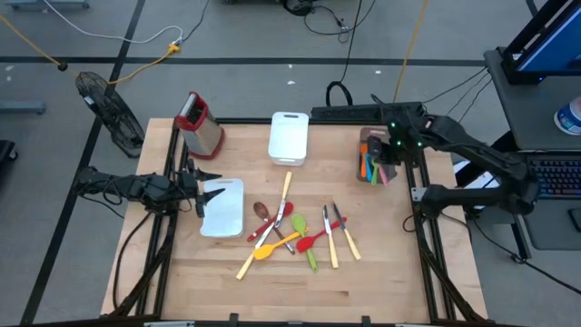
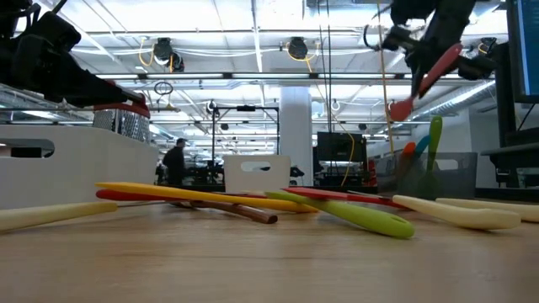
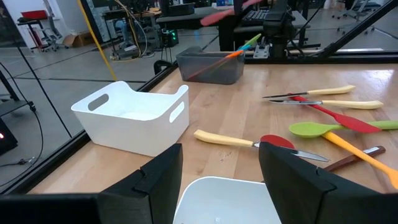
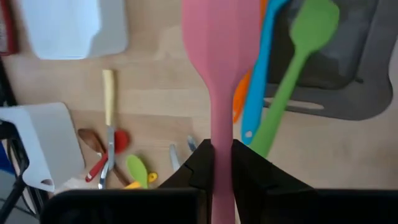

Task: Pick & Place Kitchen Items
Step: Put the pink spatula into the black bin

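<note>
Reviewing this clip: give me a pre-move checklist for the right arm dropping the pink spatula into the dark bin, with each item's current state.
1. Right end effector shut on the pink spatula: ok, fingers pinch its handle.
2. Spatula held above the dark bin: ok in the high view; exact alignment cannot tell.
3. Room in the bin: cannot tell; the green spoon, the blue utensil and an orange one already stand in it.
4. Left end effector out of the way: ok, open over the white tray across the table.
5. Remaining utensils clear of the drop path: ok, they lie mid-table.
</note>
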You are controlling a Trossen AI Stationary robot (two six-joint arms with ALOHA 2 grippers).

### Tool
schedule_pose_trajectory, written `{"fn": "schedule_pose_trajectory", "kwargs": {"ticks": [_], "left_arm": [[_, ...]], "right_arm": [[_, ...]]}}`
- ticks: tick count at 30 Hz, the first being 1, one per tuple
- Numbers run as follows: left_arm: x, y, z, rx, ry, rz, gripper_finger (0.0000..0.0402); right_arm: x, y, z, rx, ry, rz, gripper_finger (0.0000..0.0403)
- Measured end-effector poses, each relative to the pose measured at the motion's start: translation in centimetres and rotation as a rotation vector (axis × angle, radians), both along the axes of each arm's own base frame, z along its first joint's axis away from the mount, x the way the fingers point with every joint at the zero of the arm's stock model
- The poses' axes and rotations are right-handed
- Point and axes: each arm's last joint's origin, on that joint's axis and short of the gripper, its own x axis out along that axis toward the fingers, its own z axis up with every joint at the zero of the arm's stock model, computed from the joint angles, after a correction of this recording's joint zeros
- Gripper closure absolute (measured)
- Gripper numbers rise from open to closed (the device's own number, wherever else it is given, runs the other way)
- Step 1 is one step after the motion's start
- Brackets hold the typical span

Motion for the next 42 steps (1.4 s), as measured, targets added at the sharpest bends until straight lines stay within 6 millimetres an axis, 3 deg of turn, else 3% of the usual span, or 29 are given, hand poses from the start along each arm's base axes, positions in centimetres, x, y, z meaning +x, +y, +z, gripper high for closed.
{"fn": "schedule_pose_trajectory", "kwargs": {"ticks": [8,17,32,42], "left_arm": [[0.0,0.0,0.0,0.0,0.0,0.0,0.0183],[0.0,0.0,0.0,0.0,0.0,0.0,0.0183],[0.0,0.0,0.0,0.0,0.0,0.0,0.0183],[0.0,0.0,0.0,0.0,0.0,-0.001,0.0183]], "right_arm": [[-1.2,-1.7,-3.6,0.175,0.01,-0.083,0.0377],[-1.1,-4.5,-6.4,0.263,-0.083,-0.155,0.0375],[-2.1,-7.6,-8.4,0.294,-0.068,-0.213,0.0359],[-2.1,-8.4,-8.4,0.217,-0.102,-0.189,0.0316]]}}
